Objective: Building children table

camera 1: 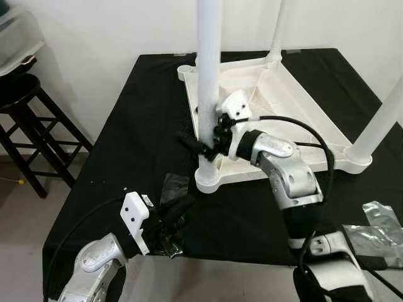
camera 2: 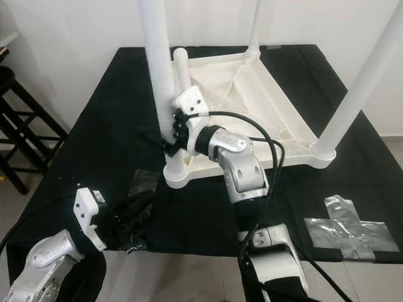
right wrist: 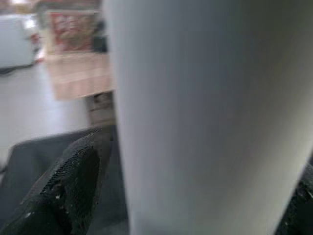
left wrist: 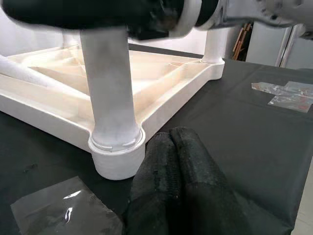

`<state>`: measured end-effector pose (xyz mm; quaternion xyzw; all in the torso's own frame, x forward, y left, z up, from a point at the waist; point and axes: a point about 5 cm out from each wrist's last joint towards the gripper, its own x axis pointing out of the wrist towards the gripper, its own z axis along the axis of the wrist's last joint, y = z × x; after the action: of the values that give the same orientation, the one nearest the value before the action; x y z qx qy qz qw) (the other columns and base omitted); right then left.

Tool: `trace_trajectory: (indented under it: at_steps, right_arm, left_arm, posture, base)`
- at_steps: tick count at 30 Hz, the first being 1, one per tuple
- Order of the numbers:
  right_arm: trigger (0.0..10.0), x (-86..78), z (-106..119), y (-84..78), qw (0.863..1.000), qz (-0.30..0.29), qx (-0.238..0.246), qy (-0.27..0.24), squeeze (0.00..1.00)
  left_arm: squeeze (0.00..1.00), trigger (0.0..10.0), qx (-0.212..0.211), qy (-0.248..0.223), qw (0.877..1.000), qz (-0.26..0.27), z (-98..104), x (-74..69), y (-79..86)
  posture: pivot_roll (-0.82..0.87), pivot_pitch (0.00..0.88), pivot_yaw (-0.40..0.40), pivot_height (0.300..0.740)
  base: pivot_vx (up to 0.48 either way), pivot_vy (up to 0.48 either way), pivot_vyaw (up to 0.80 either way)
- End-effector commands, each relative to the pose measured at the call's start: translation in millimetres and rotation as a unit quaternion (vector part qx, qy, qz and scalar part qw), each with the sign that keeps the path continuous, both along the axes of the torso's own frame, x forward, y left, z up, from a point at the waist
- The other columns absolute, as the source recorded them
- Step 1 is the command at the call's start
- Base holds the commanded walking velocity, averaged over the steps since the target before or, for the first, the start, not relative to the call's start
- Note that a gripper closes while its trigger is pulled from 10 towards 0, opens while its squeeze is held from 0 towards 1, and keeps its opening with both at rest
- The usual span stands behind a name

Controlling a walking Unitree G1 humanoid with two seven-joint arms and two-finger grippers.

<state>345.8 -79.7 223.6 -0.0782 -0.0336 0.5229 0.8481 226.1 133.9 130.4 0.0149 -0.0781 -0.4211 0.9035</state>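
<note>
Three legs stand in the upturned tabletop; right pincer open around the near leg, probably seating it; left pincer together beside that corner.

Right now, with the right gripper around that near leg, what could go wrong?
1. The right gripper is open around the near table leg, well above its corner socket. A sideways push could tilt the tall leg or lever it out.
2. Nothing pins the upturned tabletop; it may slide on the black cloth, since the left gripper is shut above the cloth, not bracing it.
3. The right arm's cable loops over the tabletop and might snag.
</note>
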Motion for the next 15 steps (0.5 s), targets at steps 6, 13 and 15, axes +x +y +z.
trace_trajectory:
  at_steps: [6, 13, 15]
  right_arm:
    - [9.4, 7.0, 6, 6.2, 0.995, 0.095, -0.024, 0.01, 0.0]
    - [0.0, 17.5, -5, 0.3, 0.991, 0.116, -0.037, 0.047, 0.0]
    - [0.0, 21.0, -10, -4.3, 0.993, 0.101, -0.031, 0.051, 0.0]
  left_arm:
    - [0.0, 0.0, 0.005, 0.008, 1.0, 0.003, -3, -2.0, 0.6]
    - [0.0, 0.0, 0.005, 0.008, 1.0, 0.003, -3, -2.7, -0.5]
    - [0.0, 0.0, 0.005, 0.008, 1.0, 0.003, -3, -3.1, -1.0]
  posture:
    - [0.01, 0.103, 0.016, 0.74]
    - [0.02, 0.102, 0.013, 0.74]
    - [0.02, 0.102, 0.011, 0.74]
  base:
    - [0.0, 0.0, 0.0]
    - [0.0, 0.0, 0.0]
    - [0.0, 0.0, 0.0]
